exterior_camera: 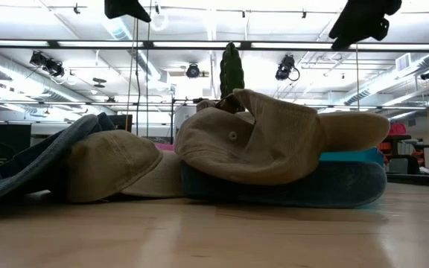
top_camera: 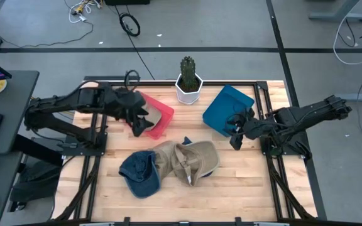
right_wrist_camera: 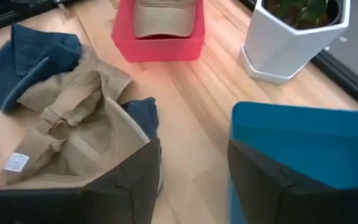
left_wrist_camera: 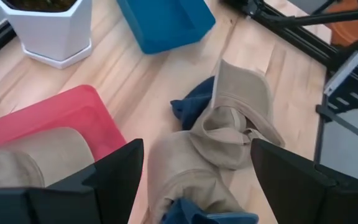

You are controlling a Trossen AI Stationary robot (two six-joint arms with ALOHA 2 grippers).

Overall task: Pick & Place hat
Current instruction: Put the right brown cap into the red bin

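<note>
My left gripper (top_camera: 144,121) hangs wide open and empty over the red bin (top_camera: 162,117), a tan hat (left_wrist_camera: 23,163) under my fingers. My right gripper (top_camera: 236,130) waits part-open, empty, beside the blue bin (top_camera: 222,107); the hat pile (top_camera: 181,162) lies between.

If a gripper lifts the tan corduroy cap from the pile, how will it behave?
The tan corduroy cap would probably sag, since its crown lies crumpled. Its brim likely stays stiffer. It overlaps the blue denim cap, so that may drag along.

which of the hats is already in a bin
The tan hat in the red bin. It sits alone inside it, under the left gripper. The other tan and blue hats lie piled on the bare table.
</note>
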